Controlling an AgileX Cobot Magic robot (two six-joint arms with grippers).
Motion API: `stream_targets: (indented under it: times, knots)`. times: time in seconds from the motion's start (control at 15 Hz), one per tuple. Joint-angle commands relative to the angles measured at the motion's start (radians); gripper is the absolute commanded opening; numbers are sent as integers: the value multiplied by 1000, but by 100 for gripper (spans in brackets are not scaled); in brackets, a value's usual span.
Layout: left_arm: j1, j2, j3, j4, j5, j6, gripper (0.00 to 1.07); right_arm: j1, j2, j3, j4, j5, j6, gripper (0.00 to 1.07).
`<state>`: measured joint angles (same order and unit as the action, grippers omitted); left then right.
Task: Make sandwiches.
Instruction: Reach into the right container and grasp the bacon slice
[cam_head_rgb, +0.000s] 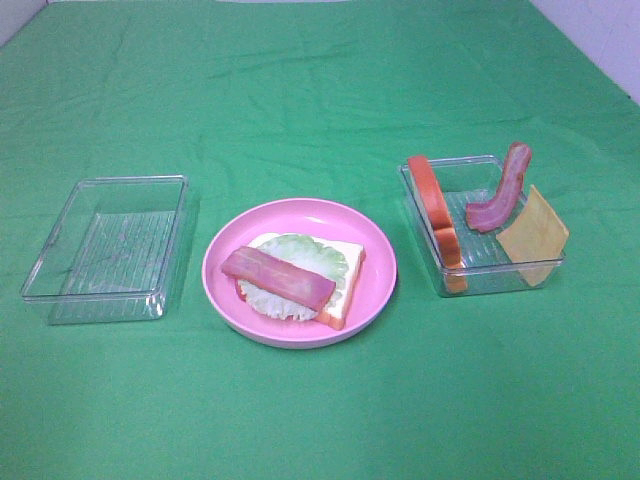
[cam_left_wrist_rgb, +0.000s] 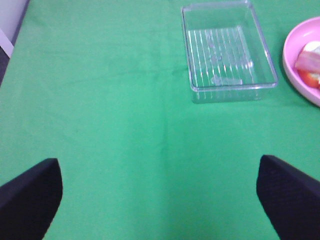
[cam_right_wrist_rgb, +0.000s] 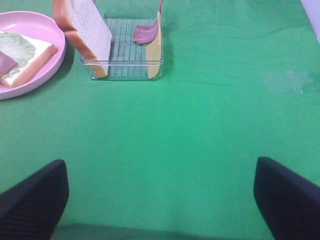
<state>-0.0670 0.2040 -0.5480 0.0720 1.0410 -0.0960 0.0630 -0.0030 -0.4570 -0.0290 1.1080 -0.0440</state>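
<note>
On pink plate (cam_head_rgb: 375, 262): flat white bread slice (cam_head_rgb: 347, 268), pale green lettuce (cam_head_rgb: 300, 248) over it, pinkish bacon strip (cam_head_rgb: 278, 274) on top. In right clear tray (cam_head_rgb: 490, 283): second bread slice (cam_head_rgb: 434, 205) standing on edge, second bacon strip (cam_head_rgb: 505, 190) curved upright, yellow cheese square (cam_head_rgb: 533, 237) leaning on wall

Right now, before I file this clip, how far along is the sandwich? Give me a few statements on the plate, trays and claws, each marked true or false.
1. A bacon strip lies on the lettuce on the pink plate. True.
2. The cheese square is on the plate. False: the cheese square leans in the right tray.
3. The loose bread slice sits in the left tray. False: it stands on edge in the right tray, not the left tray.
4. The left claw and right claw are both open and hold nothing. True.
5. A second bacon strip is in the right tray. True.
</note>
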Motion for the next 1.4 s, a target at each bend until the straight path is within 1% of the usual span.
stream_targets:
  times: [0.07, 0.27, 0.33, 0.53, 0.6, 0.73, 0.8, 1.2, 1.27, 1.4]
  knots:
    - [1, -109, 4, -1, -3, -11, 101, -7, -32, 3, -3, -10, -2, 97]
    - [1, -194, 17, 1, 24, -11, 101, -7, -32, 3, -3, -10, -2, 97]
    - [1, -208, 32, 1, 39, -11, 101, -7, -32, 3, -3, -10, -2, 97]
    - [1, -215, 30, -4, 39, -1, 101, -7, -32, 3, -3, -10, -2, 97]
    - [1, -215, 30, -15, 39, 13, 101, -7, -32, 3, -3, -10, -2, 97]
    - [1, -215, 30, -56, 38, 64, 101, -7, -32, 3, -3, -10, -2, 97]
    - [1, -215, 30, -61, 37, 70, 101, -7, -32, 3, -3, -10, -2, 97]
    - [3, -232, 30, -63, 37, 64, 101, -7, -32, 3, -3, -10, -2, 97]
    - [16, -232, 30, -64, 37, 62, 101, -7, -31, 3, -3, -10, -2, 97]
    - [70, -232, 30, -64, 37, 64, 101, -7, -28, 3, -3, -10, -2, 97]
